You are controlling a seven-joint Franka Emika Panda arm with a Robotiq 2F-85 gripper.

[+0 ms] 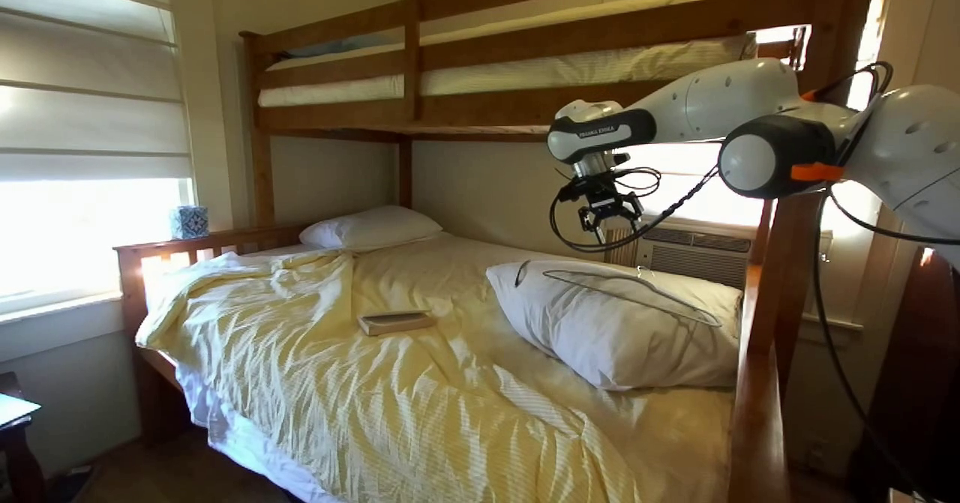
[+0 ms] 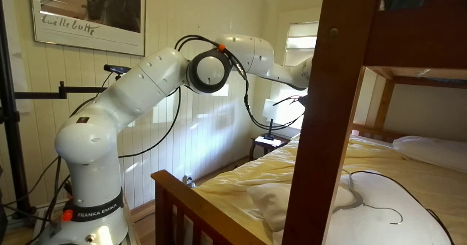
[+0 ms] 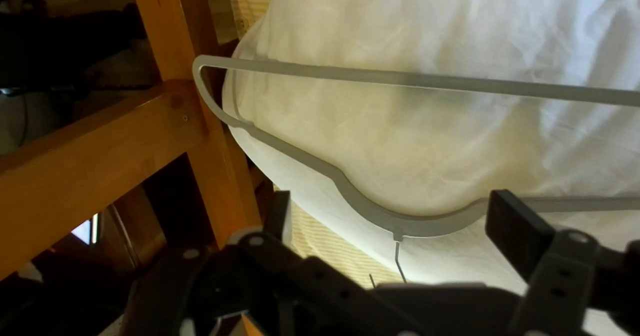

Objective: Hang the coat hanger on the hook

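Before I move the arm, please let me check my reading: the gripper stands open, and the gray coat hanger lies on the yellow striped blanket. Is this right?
Almost; only the hanger's resting place is wrong. The gray coat hanger lies on a white pillow, as an exterior view shows. The gripper does stand open, as you say.

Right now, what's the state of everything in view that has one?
Robotiq gripper: open, holding nothing
Gray coat hanger: unhung, lying on the white pillow
Yellow striped bedcover: rumpled
Roman shade: partly lowered
Air conditioner: on or off, cannot tell
Table lamp: upright; lit or not, cannot tell
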